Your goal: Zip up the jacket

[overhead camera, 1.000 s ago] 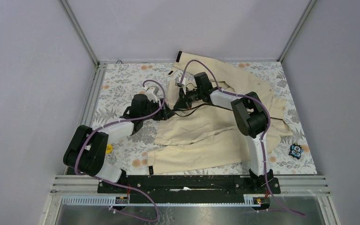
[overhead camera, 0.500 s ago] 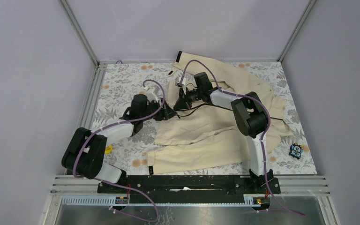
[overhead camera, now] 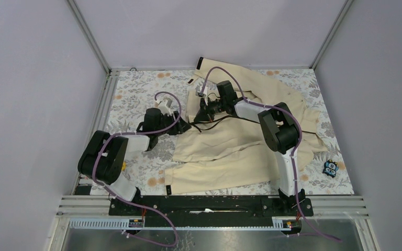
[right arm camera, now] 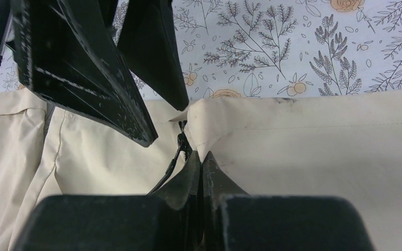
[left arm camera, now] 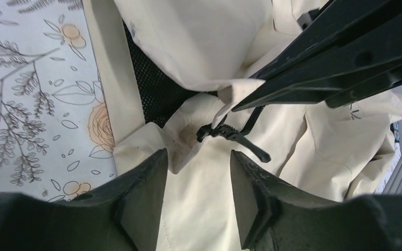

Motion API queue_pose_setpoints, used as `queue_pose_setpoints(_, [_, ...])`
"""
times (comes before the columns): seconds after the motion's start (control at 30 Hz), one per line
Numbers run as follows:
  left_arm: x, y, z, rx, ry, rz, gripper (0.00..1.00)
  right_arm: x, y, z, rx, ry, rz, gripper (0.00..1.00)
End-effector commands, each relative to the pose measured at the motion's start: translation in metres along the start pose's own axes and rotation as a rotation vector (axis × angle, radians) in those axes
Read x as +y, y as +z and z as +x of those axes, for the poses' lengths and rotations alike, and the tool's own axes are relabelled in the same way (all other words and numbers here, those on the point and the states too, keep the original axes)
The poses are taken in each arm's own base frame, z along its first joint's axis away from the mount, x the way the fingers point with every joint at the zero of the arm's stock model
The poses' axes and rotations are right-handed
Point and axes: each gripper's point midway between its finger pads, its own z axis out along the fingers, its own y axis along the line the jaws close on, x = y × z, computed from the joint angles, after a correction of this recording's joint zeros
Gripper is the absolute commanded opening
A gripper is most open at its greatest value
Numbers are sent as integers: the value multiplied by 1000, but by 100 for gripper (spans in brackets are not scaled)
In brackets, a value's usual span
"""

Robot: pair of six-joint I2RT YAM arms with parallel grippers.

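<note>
The cream-beige jacket (overhead camera: 241,141) lies spread over the middle and right of the table, its dark zipper line running across it. My right gripper (overhead camera: 203,111) is shut on a fold of the jacket's hem (right arm camera: 225,130) right beside the black zipper slider and pull (right arm camera: 180,146). My left gripper (overhead camera: 187,127) is open, its fingers (left arm camera: 141,188) resting over the jacket fabric just short of the slider (left arm camera: 225,132), not touching it. The jacket's dark mesh lining (left arm camera: 154,89) shows beyond the slider.
A floral tablecloth (overhead camera: 136,94) covers the table. A small black-and-blue object (overhead camera: 330,167) lies at the right edge. A yellow spot (overhead camera: 121,166) sits by the left arm. Grey walls and metal rails enclose the table.
My left arm has swung its elbow in toward the middle, and the left gripper sits slightly lower. The right gripper has held still on the hem.
</note>
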Motion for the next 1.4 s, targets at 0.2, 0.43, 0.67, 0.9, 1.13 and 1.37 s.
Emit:
queue_pose_setpoints(0.2, [-6, 10, 1, -39, 53, 104, 44, 8, -2, -29, -45, -60, -32, 0])
queue_pose_setpoints(0.43, [-8, 10, 9, -37, 57, 138, 23, 10, 0, -28, -47, -55, -42, 0])
queue_pose_setpoints(0.67, [-10, 15, 3, -82, 92, 164, 5, 13, -1, -28, -53, -57, -60, 0])
queue_pose_setpoints(0.9, [-32, 15, 5, -108, 161, 252, 0, 14, 0, -30, -57, -56, -72, 0])
queue_pose_setpoints(1.13, [-45, 8, 18, -107, 126, 312, 0, 8, 0, -39, -94, -29, -31, 0])
queue_pose_setpoints(1.37, [-34, 12, 10, -123, 122, 232, 0, 16, -2, -35, -93, -51, -65, 0])
